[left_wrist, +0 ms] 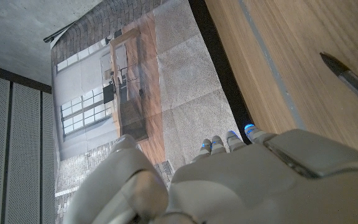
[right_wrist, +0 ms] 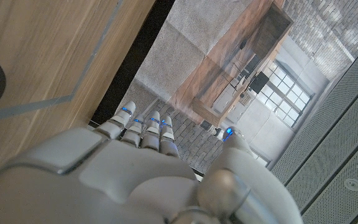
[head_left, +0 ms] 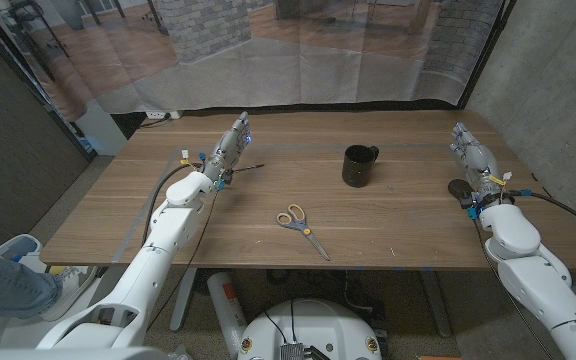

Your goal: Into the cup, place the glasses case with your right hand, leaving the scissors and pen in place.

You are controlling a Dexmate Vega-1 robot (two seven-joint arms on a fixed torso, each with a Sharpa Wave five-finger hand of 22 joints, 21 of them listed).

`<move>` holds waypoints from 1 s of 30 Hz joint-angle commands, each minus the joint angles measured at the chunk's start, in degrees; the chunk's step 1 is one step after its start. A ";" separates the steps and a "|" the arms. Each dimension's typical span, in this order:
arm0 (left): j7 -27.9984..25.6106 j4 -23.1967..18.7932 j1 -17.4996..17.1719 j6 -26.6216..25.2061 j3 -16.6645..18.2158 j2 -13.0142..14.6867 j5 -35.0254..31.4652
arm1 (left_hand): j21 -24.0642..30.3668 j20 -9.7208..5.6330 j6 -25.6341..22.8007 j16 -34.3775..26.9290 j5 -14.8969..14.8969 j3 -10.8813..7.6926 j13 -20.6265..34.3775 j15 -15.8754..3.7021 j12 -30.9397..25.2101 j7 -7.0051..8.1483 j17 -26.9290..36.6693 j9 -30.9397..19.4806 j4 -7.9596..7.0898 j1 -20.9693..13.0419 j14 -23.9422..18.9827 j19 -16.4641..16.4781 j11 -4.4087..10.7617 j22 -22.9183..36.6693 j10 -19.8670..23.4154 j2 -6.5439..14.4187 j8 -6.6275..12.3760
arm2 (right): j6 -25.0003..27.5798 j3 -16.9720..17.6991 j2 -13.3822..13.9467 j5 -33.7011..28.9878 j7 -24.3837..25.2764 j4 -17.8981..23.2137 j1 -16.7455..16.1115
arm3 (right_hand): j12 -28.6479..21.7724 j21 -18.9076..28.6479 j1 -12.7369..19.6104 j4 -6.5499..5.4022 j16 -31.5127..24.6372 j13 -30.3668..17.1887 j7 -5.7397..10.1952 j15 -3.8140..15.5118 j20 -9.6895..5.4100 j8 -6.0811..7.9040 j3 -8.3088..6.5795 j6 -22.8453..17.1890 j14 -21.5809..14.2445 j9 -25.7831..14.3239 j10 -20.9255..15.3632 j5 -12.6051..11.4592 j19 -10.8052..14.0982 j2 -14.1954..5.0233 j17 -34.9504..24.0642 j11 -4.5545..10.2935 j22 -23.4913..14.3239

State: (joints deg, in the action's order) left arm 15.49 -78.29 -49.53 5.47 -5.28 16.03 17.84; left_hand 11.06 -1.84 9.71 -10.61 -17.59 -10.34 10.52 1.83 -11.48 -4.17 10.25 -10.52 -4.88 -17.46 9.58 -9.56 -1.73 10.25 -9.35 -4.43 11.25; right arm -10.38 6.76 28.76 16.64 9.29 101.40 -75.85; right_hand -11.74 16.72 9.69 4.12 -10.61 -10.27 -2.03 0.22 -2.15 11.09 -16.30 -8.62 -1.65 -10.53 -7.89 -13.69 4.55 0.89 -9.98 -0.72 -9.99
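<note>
While the table (head_left: 388,235) stretches wide under everything, the right hand (head_left: 471,152) stands empty, fingers straight and apart, right beside the dark glasses case (head_left: 459,188), probably staged for a grab toward the black cup (head_left: 358,166) mid-table, while scissors (head_left: 300,226) and pen (head_left: 246,166) sit undisturbed.

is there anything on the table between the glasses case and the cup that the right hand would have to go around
Nothing visible does. The glasses case lies right beside the right hand, and bare table runs from it to the cup. The scissors lie nearer the front edge, and the pen is by the left hand, both off that path.
</note>
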 commanded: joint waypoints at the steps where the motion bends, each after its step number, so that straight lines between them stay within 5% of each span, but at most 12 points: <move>1: 0.06 -0.05 0.30 -0.52 -0.40 -0.01 -0.36 | 0.42 -0.88 -0.29 -0.18 -0.21 0.39 0.14 0.04 -0.33 0.09 0.20 -0.14 -0.06 -0.61 2.65 -2.45 0.03 0.13 0.19 0.27 0.24 | 1.64 2.10 0.06 -1.41 1.26 1.57 -1.98 | -0.41 -0.17 0.66 0.37 -0.11 -0.09 0.21 0.42 -1.20 0.40 0.05 -0.68 -0.57 -0.14 -0.70 -0.01 0.62 -0.25 -0.24 0.15 -0.24; 30: 0.25 0.91 1.51 -0.48 -1.18 -0.56 -0.95 | 0.43 -0.84 -0.28 -0.16 -0.15 0.67 0.15 0.00 -0.27 0.17 0.20 -0.14 -0.02 -0.87 2.59 -2.43 0.12 0.13 0.21 0.48 0.13 | 5.02 4.51 -0.10 -7.97 4.00 4.21 -5.61 | -0.50 -0.72 1.01 0.67 -0.21 -0.10 0.61 0.91 -1.34 0.36 0.03 -1.02 -1.23 -0.16 -1.26 0.02 1.02 -0.52 -0.24 0.59 -0.25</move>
State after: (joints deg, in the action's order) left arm 15.70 -77.76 -48.42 4.97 -6.35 15.59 17.09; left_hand 11.06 -1.84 9.62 -10.61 -17.59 -9.93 10.52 1.83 -11.48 -4.08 10.25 -10.52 -4.98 -17.77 9.58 -9.56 -1.73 10.25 -9.35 -4.13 11.25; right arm -6.80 10.50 28.77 11.16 12.22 104.61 -80.34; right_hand -11.74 16.28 9.99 4.36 -10.61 -10.26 -1.63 0.93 -2.05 11.09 -16.05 -9.01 -2.37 -10.53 -8.73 -13.69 5.08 0.58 -9.98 -0.33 -9.99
